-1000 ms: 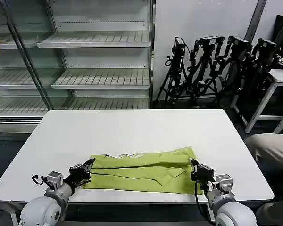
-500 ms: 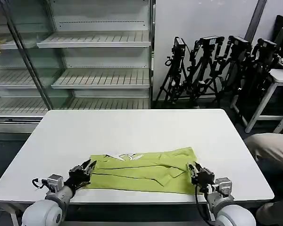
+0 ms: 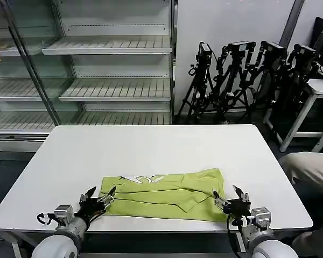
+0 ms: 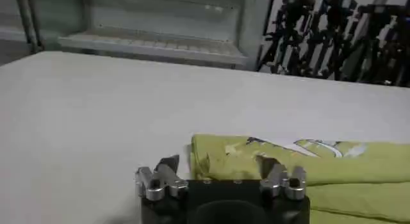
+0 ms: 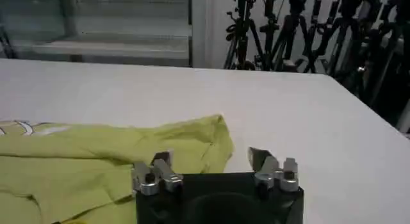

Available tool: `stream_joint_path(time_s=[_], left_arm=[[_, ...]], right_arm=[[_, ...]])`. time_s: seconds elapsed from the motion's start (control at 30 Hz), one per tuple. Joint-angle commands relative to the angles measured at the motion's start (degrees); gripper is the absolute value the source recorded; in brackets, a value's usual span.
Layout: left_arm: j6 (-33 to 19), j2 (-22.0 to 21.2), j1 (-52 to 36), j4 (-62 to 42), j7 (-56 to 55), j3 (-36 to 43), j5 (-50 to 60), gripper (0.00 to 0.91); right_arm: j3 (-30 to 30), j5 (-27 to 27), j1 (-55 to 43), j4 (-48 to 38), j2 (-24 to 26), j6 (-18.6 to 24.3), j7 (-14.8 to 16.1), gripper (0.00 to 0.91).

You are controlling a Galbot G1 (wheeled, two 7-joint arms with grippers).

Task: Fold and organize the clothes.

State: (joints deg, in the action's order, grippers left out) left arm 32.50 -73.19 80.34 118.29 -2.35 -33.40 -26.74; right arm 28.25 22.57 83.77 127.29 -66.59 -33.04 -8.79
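A lime yellow-green cotton T-shirt (image 3: 164,193) lies folded into a long flat band on the near part of the white rectangular tabletop (image 3: 151,148), its white printed patch (image 3: 142,178) along the far edge. The left gripper (image 3: 101,198) sits low at the shirt's left end, fingers apart and holding nothing. The right gripper (image 3: 230,196) sits at the shirt's right end, fingers likewise spread and empty.

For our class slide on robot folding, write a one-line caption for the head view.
Both grippers, left gripper and right gripper, open at either end of a folded lime T-shirt on the white table.
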Motion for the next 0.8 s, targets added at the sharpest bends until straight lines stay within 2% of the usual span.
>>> stream_joint_path(time_s=[0.03, 0.07, 0.63, 0.8], left_arm=[[0.3, -1.4, -0.4, -1.8, -3.6, 1.1, -2.3, 0.141], [0.2, -1.4, -0.6, -2.4, -3.6, 1.3, -2.3, 0.02], [-0.2, -2.5, -0.1, -2.0, -3.1, 2.6, -2.7, 0.02], [-3.3, -1.2, -0.1, -2.1, -0.2, 2.2, 6.5, 0.02]], right_arm=[[0.8, -2.5, 1.6, 0.8, -0.5, 0.2, 0.2, 0.907], [0.9, -2.6, 1.7, 0.8, -0.5, 0.3, 0.2, 0.907], [1.1, -3.5, 2.5, 1.3, -1.2, 0.5, 0.0, 0.907], [0.5, -4.1, 2.3, 1.3, -1.1, 0.6, 0.0, 0.907]])
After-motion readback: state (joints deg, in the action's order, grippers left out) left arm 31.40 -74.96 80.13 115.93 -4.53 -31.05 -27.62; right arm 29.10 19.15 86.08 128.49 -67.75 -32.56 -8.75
